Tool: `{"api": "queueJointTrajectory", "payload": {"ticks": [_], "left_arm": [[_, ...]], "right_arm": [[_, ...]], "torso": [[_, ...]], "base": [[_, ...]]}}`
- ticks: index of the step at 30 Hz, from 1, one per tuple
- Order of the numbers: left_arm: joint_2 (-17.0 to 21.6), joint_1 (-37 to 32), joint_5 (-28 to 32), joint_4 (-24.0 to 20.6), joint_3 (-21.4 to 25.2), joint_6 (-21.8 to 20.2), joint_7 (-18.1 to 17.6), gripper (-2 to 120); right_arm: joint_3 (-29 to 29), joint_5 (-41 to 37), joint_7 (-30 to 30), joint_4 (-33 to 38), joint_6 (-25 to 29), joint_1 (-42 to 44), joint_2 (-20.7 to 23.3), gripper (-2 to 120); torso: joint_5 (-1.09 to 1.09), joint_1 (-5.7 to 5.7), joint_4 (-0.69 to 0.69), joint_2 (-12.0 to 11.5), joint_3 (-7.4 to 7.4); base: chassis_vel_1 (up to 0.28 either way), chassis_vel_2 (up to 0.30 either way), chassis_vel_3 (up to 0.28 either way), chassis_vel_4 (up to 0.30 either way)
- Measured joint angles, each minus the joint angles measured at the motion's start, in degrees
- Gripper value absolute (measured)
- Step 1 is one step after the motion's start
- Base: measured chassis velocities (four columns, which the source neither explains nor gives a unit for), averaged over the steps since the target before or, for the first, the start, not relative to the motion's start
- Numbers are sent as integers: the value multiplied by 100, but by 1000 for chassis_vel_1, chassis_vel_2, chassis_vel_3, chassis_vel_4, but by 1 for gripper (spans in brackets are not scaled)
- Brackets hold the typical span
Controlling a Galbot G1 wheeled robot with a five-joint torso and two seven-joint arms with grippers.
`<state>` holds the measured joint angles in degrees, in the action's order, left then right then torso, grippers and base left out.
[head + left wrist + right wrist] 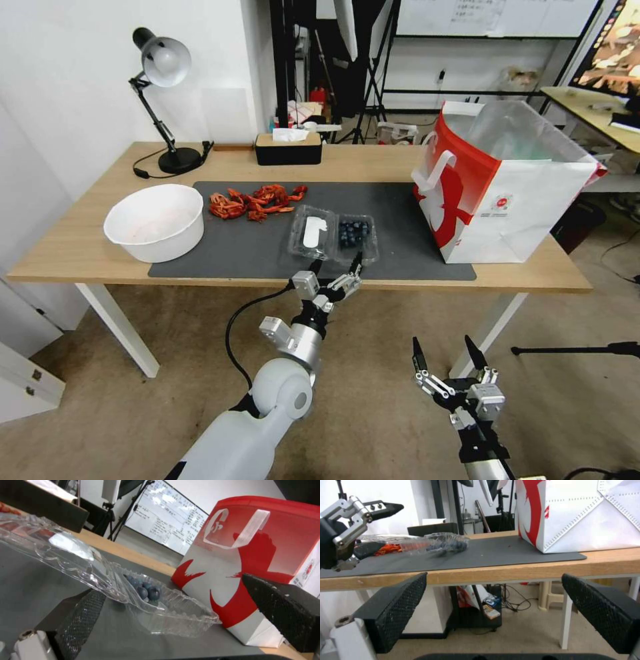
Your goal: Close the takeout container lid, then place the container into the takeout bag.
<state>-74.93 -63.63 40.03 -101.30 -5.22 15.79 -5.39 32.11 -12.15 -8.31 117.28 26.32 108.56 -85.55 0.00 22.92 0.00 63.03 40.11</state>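
Takeout container (333,235) near takeout bag (507,193): light, flimsy, crushable; best gripped by rims. Left gripper (335,263) spread wide beside it; right gripper (448,351) wide, idle.

The takeout bag's inside cannot be made out. In the right wrist view the takeout container (436,545) is blurred, its berries indistinct. The logo (501,202) print is too small to read.
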Motion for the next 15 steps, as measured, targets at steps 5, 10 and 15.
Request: {"api": "queueJointTrajectory", "payload": {"ticks": [5,10,15], "left_arm": [[17,25,-246,88,25,117,76,100],[57,54,-712,226,72,303,206,100],[85,54,-901,270,98,347,279,100]], "right_arm": [[-3,5,0,-23,15,-4,-3,100],[-6,8,0,-34,20,-10,-7,100],[-11,13,0,-35,20,-17,-7,100]], "torso": [[0,0,0,0,0],[0,0,0,0,0],[0,0,0,0,0]], "base": [[0,0,0,0],[0,0,0,0],[0,0,0,0]]}}
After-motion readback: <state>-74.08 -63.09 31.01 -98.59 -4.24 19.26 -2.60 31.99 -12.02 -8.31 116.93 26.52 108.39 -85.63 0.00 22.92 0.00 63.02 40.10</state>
